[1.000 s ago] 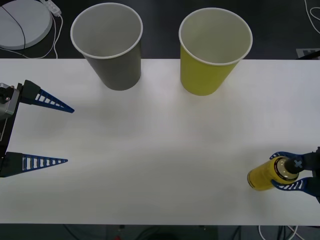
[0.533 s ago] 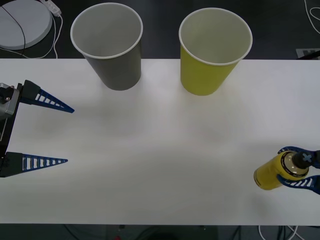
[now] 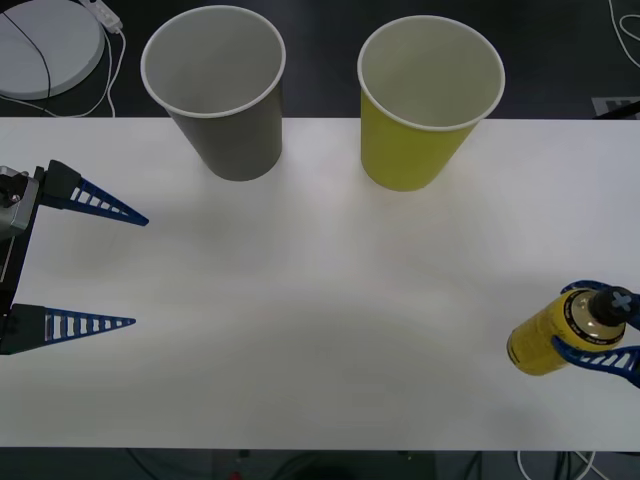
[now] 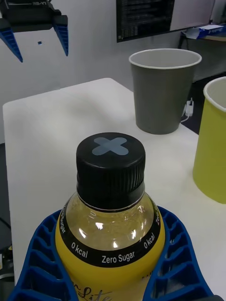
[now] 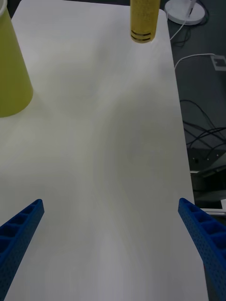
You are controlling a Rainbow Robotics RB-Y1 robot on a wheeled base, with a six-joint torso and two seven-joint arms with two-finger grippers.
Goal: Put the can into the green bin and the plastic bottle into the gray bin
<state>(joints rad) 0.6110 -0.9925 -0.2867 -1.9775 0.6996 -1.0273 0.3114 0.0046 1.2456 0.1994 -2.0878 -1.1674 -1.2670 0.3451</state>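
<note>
since a second ago the small plastic bottle with the yellow label and black screw cap (image 3: 556, 335) is sitting further from the large gray paper cup (image 3: 222, 92), carried out toward the table's right edge by the right gripper (image 3: 603, 329), and it is now showing more of its side in the front view, so it looks lifted and leaning rather than standing. the right gripper is gripping it just under the cap, its blue ribbed fingers (image 4: 172, 263) curving around both sides of the yellow body, closed firmly enough to carry it; holding it high near the neck is probably keeping the body free to drop cleanly into a cup. the bottle (image 4: 110, 221) is lying squarely between the fingers, cap pointing up past them. relative to the gray cup (image 4: 164, 89), the large yellow-green paper cup (image 3: 428, 102) is standing just beside it along the far edge of the white table (image 3: 320, 300), both upright with mouths open. the bottle is well apart from the gray cup, diagonally across the table. the left gripper (image 3: 90, 262) is waiting near the table's left edge, nearer the gray cup, with its fingers spread wide and holding nothing.
</note>
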